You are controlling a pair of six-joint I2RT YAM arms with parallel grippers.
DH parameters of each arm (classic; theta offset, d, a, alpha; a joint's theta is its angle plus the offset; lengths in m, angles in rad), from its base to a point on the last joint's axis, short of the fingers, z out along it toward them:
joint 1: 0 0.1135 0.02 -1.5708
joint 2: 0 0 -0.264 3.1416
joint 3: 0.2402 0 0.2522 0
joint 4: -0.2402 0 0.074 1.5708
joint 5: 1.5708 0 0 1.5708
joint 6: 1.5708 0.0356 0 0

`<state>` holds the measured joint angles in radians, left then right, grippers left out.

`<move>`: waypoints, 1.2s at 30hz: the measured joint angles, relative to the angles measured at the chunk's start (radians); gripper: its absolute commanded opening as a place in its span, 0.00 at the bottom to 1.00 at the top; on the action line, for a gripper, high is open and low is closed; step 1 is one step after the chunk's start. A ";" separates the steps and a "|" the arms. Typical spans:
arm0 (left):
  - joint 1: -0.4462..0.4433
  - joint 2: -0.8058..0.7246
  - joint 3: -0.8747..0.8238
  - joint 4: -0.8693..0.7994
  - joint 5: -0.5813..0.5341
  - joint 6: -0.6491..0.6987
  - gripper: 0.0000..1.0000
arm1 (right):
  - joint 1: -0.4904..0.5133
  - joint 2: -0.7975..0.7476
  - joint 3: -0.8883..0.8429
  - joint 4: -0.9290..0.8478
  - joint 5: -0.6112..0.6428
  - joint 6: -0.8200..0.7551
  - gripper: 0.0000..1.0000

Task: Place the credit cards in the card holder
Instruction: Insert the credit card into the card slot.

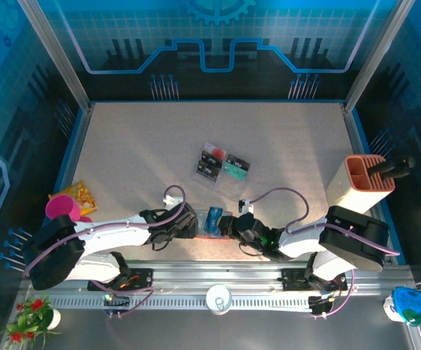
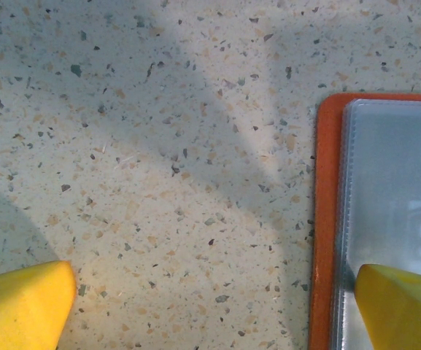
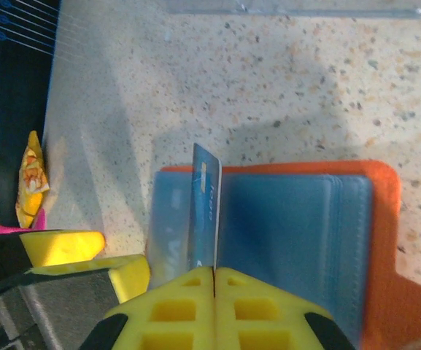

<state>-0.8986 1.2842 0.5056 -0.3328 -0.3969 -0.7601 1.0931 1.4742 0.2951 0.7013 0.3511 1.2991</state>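
Pinching a blue card [image 3: 205, 211] tight between their yellow tips, the right fingers [image 3: 214, 292] hold it upright on its edge over the open card holder [image 3: 305, 219], which lies flat at the near edge of the bench [image 1: 137, 146], about midway between the two arms. The holder's orange-red cover frames grey-blue pockets, and the card stands above the left part of them; whether its lower edge has entered a pocket cannot be made out. The left fingers [image 1: 189, 224] are spread wide at the holder's left side. In the left wrist view one yellow fingertip [image 2: 403, 306] sits over the holder's clear plastic sleeve, while the other [image 2: 20, 306] is over bare speckled bench, well apart from it. The other credit cards [image 1: 233, 169], red, black and teal among them, lie grouped farther out near the middle of the bench. A tall beige-and-orange box [image 1: 363, 182] stands at the right edge, and a pink cup [image 1: 63, 207] with a yellow snack bag [image 1: 80, 193] sits at the left
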 measured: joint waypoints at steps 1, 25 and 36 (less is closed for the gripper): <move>0.000 0.000 0.000 0.000 0.000 0.000 0.99 | 0.002 0.000 0.000 -0.008 -0.002 0.004 0.00; 0.000 0.004 0.000 0.002 -0.004 0.000 0.99 | 0.013 0.011 0.035 -0.107 -0.061 0.047 0.00; 0.000 0.004 0.000 0.002 -0.004 0.000 0.99 | 0.013 0.017 0.043 -0.117 -0.072 0.048 0.00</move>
<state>-0.8989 1.2884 0.5056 -0.3305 -0.4011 -0.7601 1.1061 1.4910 0.3382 0.5838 0.2787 1.3468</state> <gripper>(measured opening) 0.992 0.063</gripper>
